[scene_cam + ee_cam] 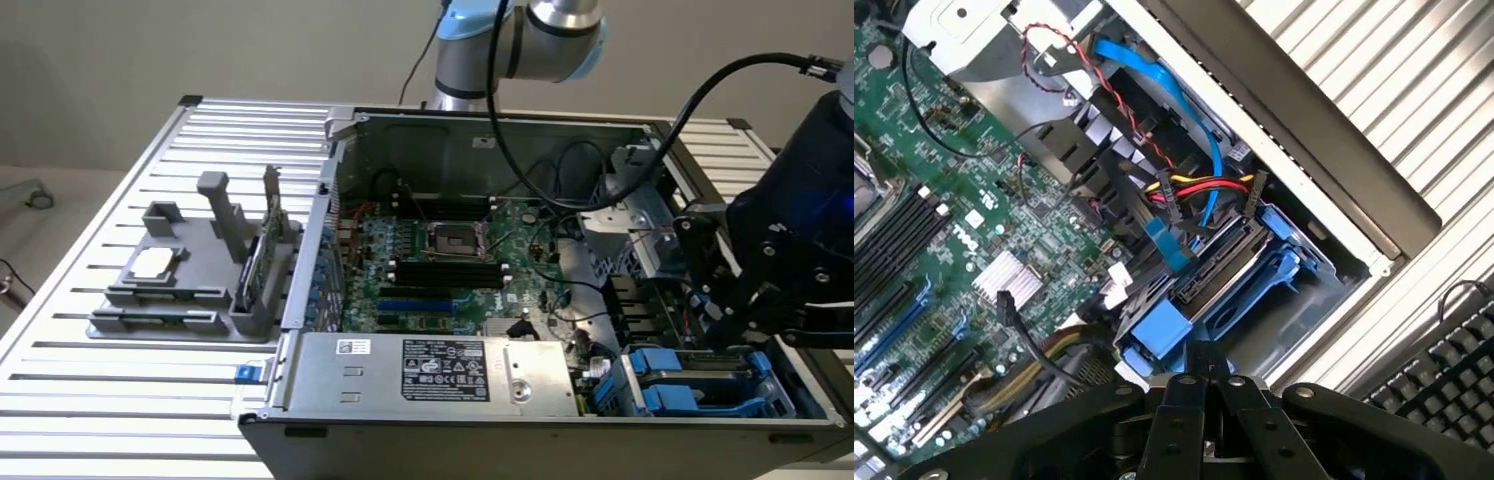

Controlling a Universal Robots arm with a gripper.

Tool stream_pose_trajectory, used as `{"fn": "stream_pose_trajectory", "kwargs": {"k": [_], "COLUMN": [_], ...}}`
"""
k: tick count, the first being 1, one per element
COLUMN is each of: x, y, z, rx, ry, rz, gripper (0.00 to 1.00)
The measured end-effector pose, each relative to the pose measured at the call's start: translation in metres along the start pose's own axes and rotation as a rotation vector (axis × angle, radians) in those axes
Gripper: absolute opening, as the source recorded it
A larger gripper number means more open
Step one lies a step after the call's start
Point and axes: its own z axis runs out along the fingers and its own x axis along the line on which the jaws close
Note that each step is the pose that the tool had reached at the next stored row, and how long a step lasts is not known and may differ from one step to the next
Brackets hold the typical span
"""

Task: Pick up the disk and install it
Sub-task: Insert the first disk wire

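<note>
From my console, the biggest thing is the slatted metal surface, and on it lies the open computer case with its side panel off. Inside, the green motherboard takes up the middle. The silver power supply with its white label lies along the near wall. In the exterior view's left, a grey holder stands on the surface beside the case.

The arm reaches into the corner of the case in the exterior view's lower right, over the drive bay. The disk sits in that bay, standing upright. I see it end-on: a dark end face with a connector strip and blue plastic rails along both edges. A blue tab is at the end nearest the claw (its broad face is hidden from me). Red, yellow and black wires and a blue cable run down to it.

The claw is pressed together and carries nothing. It hangs just above the blue tab, and I cannot tell whether it touches.

A small silver chip rests flat on the holder, and a thin green card stands upright in it. A black keyboard lies outside the case.
</note>
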Motion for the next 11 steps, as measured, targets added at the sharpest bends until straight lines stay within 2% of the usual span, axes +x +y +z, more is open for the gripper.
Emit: {"fn": "stream_pose_trajectory", "kwargs": {"k": [11], "x": [-0.0087], "y": [0.0092], "z": [0.0103], "rx": [-0.0478], "ry": [0.0502], "rz": [0.058], "gripper": [0.11]}}
